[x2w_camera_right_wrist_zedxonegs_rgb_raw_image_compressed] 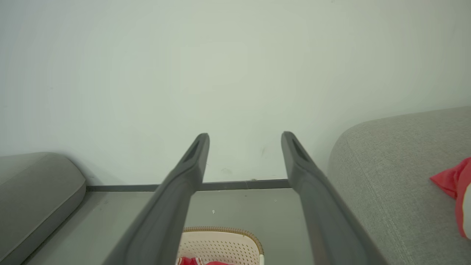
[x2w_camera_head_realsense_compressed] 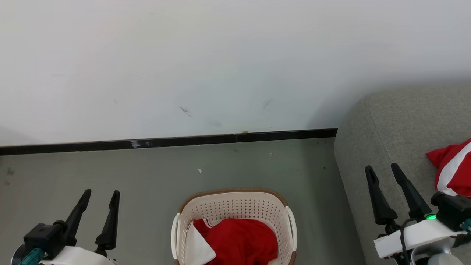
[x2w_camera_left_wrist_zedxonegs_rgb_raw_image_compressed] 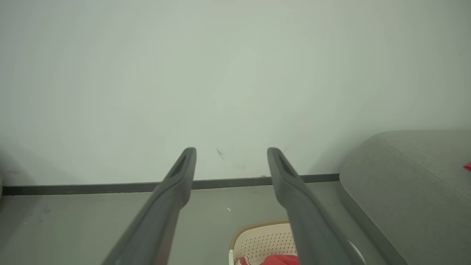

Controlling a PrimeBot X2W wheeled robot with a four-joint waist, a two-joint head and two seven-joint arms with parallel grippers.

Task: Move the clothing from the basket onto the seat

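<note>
A cream basket (x2w_camera_head_realsense_compressed: 235, 206) with a brown rim stands on the floor at the bottom centre of the head view. Red clothing (x2w_camera_head_realsense_compressed: 239, 241) with a white panel lies inside it. The basket (x2w_camera_left_wrist_zedxonegs_rgb_raw_image_compressed: 263, 239) and the basket (x2w_camera_right_wrist_zedxonegs_rgb_raw_image_compressed: 220, 243) also show low in both wrist views. On the grey-green seat (x2w_camera_head_realsense_compressed: 397, 121) at the right lies another red and white garment (x2w_camera_head_realsense_compressed: 454, 169). My left gripper (x2w_camera_head_realsense_compressed: 102, 197) is open, left of the basket above the floor. My right gripper (x2w_camera_head_realsense_compressed: 383, 170) is open over the seat's front edge, left of the garment there.
A white wall with a black baseboard (x2w_camera_head_realsense_compressed: 165, 141) runs behind the grey floor (x2w_camera_head_realsense_compressed: 147, 176). In the right wrist view a second grey cushion (x2w_camera_right_wrist_zedxonegs_rgb_raw_image_compressed: 33, 187) sits at the left. Bare floor lies between the basket and the wall.
</note>
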